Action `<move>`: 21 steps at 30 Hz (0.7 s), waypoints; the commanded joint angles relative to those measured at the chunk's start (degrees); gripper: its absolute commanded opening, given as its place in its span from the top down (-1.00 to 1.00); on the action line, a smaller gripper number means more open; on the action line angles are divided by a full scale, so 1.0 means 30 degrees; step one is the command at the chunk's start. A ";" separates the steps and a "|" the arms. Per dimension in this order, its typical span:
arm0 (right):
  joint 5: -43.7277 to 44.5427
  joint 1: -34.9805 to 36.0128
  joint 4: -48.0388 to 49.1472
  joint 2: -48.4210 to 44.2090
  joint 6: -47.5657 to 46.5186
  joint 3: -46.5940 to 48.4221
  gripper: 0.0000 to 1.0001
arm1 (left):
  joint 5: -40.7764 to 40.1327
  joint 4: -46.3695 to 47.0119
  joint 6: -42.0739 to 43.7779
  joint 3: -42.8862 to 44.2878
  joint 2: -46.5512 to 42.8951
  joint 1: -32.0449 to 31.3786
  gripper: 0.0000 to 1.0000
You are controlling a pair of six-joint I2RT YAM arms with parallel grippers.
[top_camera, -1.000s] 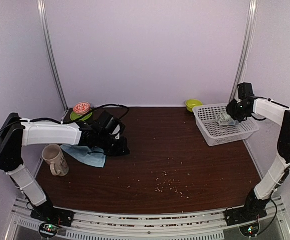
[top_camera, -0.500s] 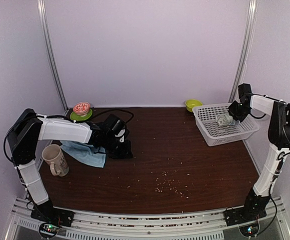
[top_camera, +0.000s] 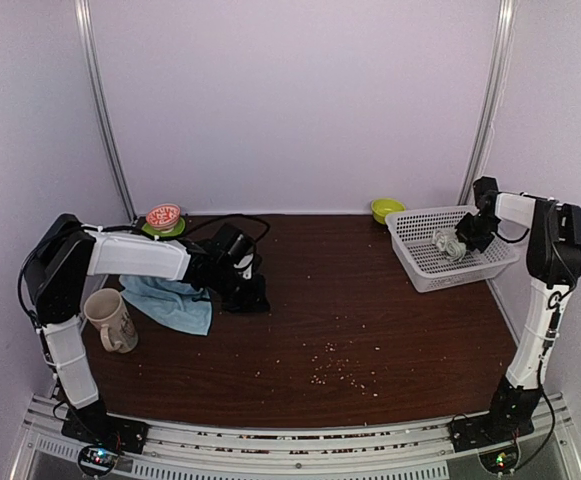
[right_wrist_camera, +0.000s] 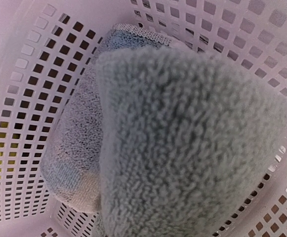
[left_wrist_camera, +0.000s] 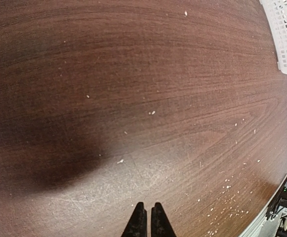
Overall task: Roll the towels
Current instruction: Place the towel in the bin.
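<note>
Now L claw shut – blue towel lies diagonal – R claw grip unclear.

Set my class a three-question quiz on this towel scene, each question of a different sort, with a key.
1. True or false: the blue towel is already rolled.
2. Where is the green towel? A) on the table B) in the basket C) over the blue towel
3. In one word, how do the left jaws stand?
Key: 1 false, it lies loose on the table. 2 B. 3 shut.
</note>
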 commanded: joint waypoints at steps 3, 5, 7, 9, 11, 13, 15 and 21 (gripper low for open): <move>0.0701 -0.0252 -0.1277 0.1269 -0.0201 0.1843 1.00 | 0.0444 -0.0037 0.0178 0.0630 0.0524 0.0345 0.92; 0.0777 -0.0272 -0.1745 0.1708 -0.0214 0.2372 1.00 | 0.0544 0.0001 0.0162 0.0692 0.0645 0.0398 0.92; 0.0772 -0.0304 -0.1936 0.1986 -0.0159 0.2681 1.00 | 0.0656 0.0095 0.0155 0.0726 0.0779 0.0449 0.92; 0.0710 -0.0306 -0.1981 0.2176 -0.0134 0.2959 1.00 | 0.0773 0.0167 0.0141 0.0727 0.0878 0.0500 0.92; 0.0664 -0.0331 -0.2292 0.2518 -0.0119 0.3405 1.00 | 0.0880 0.0211 0.0128 0.0726 0.0967 0.0571 0.92; 0.0600 -0.0334 -0.2804 0.2913 -0.0126 0.3919 1.00 | 0.0957 0.0257 0.0099 0.0726 0.1044 0.0616 0.92; 0.0744 -0.0363 -0.2925 0.3019 -0.0148 0.4054 1.00 | 0.1059 0.0341 0.0090 0.0698 0.1115 0.0668 0.92; 0.0614 -0.0364 -0.3813 0.3277 -0.0604 0.4534 0.56 | 0.1226 0.0411 0.0095 0.0726 0.1180 0.0758 0.92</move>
